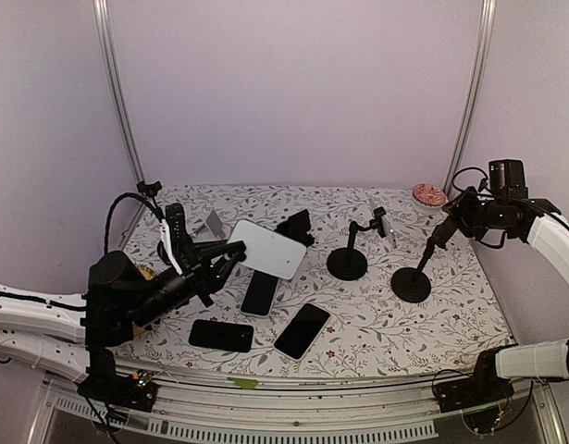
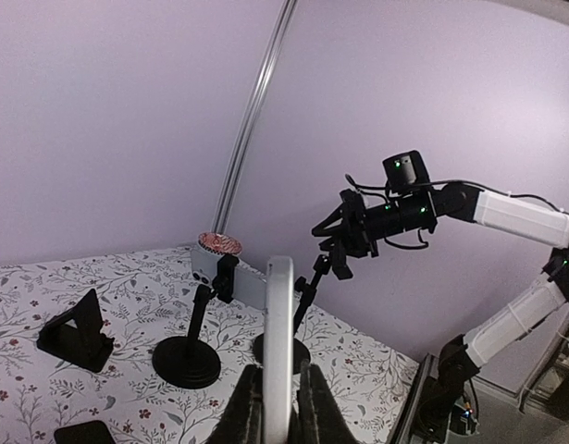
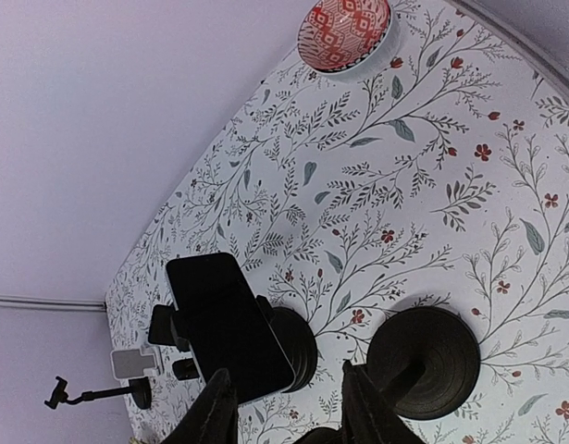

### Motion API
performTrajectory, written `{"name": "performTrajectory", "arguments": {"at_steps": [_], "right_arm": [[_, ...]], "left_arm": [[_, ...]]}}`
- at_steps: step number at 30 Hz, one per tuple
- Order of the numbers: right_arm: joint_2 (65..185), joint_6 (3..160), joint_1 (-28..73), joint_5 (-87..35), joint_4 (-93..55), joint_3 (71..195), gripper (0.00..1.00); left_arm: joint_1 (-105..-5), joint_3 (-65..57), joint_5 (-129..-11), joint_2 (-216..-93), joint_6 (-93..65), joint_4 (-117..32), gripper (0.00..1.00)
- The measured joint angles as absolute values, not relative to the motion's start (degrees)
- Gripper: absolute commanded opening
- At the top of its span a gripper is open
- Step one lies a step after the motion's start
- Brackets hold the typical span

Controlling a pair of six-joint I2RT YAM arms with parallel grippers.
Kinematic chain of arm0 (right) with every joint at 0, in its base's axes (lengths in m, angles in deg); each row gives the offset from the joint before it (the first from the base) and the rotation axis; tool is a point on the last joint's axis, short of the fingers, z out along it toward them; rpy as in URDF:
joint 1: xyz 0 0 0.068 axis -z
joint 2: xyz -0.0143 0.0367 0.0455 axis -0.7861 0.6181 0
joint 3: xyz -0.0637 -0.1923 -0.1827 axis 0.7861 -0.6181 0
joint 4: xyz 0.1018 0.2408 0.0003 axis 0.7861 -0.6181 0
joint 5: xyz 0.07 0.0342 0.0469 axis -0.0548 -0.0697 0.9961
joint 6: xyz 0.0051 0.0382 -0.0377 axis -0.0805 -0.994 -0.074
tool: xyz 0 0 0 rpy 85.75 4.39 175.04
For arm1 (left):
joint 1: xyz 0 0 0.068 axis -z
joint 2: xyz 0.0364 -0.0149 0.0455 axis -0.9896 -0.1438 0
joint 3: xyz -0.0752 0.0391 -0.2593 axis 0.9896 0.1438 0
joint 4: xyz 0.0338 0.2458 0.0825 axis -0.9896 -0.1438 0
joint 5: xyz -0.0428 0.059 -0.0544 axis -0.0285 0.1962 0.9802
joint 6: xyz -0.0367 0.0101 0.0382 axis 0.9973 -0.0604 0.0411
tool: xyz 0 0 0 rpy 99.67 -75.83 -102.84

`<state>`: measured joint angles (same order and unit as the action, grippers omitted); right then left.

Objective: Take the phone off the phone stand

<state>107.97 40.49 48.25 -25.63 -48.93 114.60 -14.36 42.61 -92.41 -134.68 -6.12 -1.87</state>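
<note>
The table (image 1: 377,305) is seen from above and behind the arm bases in the top external view; a low sideways look across it is given by the left wrist; a steep downward look by the right; the round-based stand (image 1: 412,283) (image 2: 278,350) (image 3: 423,361) is shared by all three.

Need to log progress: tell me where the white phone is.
In the top view, the white phone sits left of centre, held off the table in the left fingers.

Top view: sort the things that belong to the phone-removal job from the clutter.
Job: white flat phone in left hand; black round-based pole stand under right hand.
Clutter: three black phones lying flat; black clamp stand holding a phone; black wedge stand; red patterned bowl.
</note>
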Motion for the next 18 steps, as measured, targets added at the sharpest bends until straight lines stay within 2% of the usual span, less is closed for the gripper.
{"name": "performTrajectory", "arguments": {"at_steps": [4, 12, 18], "right_arm": [[107.97, 41.32, 48.27, -24.45, -48.36, 114.60, 0.48], [107.95, 42.76, 48.47, -22.41, -47.83, 114.66, 0.72], [107.29, 44.55, 48.47, -22.54, -48.51, 116.37, 0.81]], "left_arm": [[-14.36, 42.61, -92.23, -135.29, -6.12, -1.94, 0.00], [-14.40, 42.37, -91.82, -137.46, -6.09, -2.11, 0.00], [-14.42, 41.08, -91.05, -138.97, -6.09, -3.01, 0.00]]}}
